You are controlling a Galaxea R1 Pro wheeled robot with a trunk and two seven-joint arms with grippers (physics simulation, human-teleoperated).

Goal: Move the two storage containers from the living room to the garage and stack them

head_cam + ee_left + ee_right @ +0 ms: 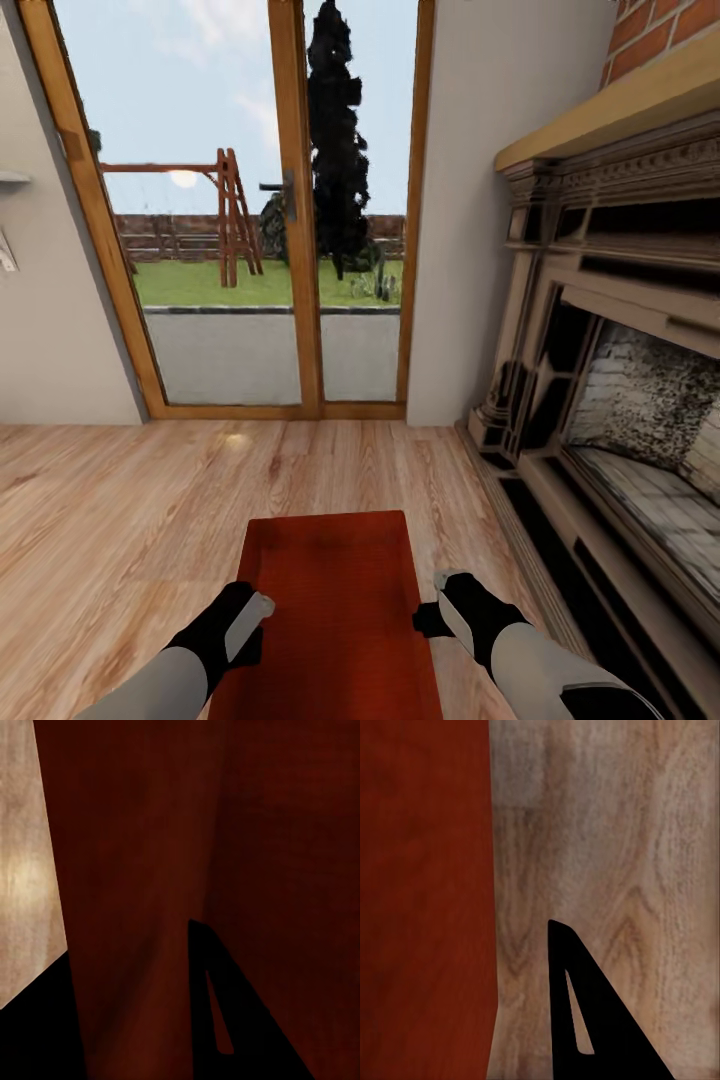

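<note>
Left gripper [252, 622] sits against the left long wall of the storage container [335, 600]; whether its jaws are spread or closed cannot be told. The container is held up between both arms above the wood-plank floor [120, 500] (living room, glass garden doors [290, 200] ahead), long axis running away from the robot. Right gripper [445, 605] flanks the right wall, equally near; its jaw state is also unclear.

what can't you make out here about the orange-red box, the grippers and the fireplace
- Orange-red rectangular container: near end cut off by the head view's bottom edge.
- Left gripper and right gripper: fingertips lie against the container's sides in the head view, so open or shut is unclear.
- Ornate fireplace: cut off by the head view's right edge.
- Left wrist view: too close, dark red container wall lacks detail.
</note>
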